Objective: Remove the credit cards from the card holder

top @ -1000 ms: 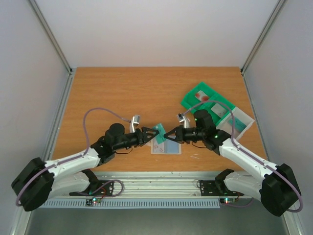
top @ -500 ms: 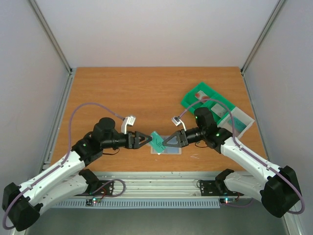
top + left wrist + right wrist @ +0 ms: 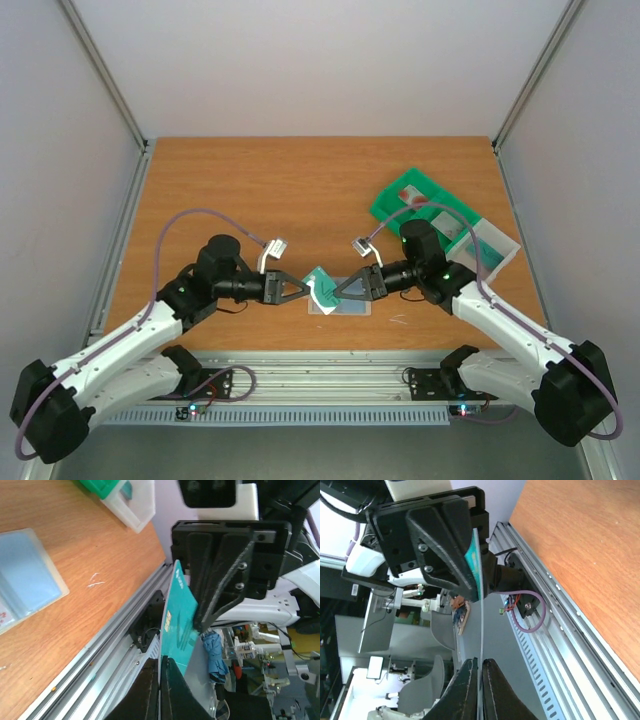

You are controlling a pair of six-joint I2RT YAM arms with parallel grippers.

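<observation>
A teal credit card (image 3: 322, 287) hangs in the air between my two grippers, high above the pale card holder (image 3: 348, 306) lying flat on the table. My left gripper (image 3: 308, 288) is shut on the card's left edge; in the left wrist view the card (image 3: 180, 625) stands up out of the closed jaws (image 3: 161, 662). My right gripper (image 3: 336, 290) pinches the opposite edge, and the right wrist view shows the card edge-on (image 3: 481, 625) running into its nearly closed jaws (image 3: 480, 662). The holder (image 3: 25, 575) shows blue-grey cards inside.
A bright green compartment tray (image 3: 413, 199) and a clear white-rimmed box (image 3: 487, 247) sit at the right of the table. An aluminium rail (image 3: 330, 375) runs along the near edge under both arms. The near table edge (image 3: 125, 605) lies well below the card, toward my side.
The right gripper lifted the teal card off the holder. The left gripper, open half a second ago, has closed on the card's other edge. Both arms shifted slightly.
</observation>
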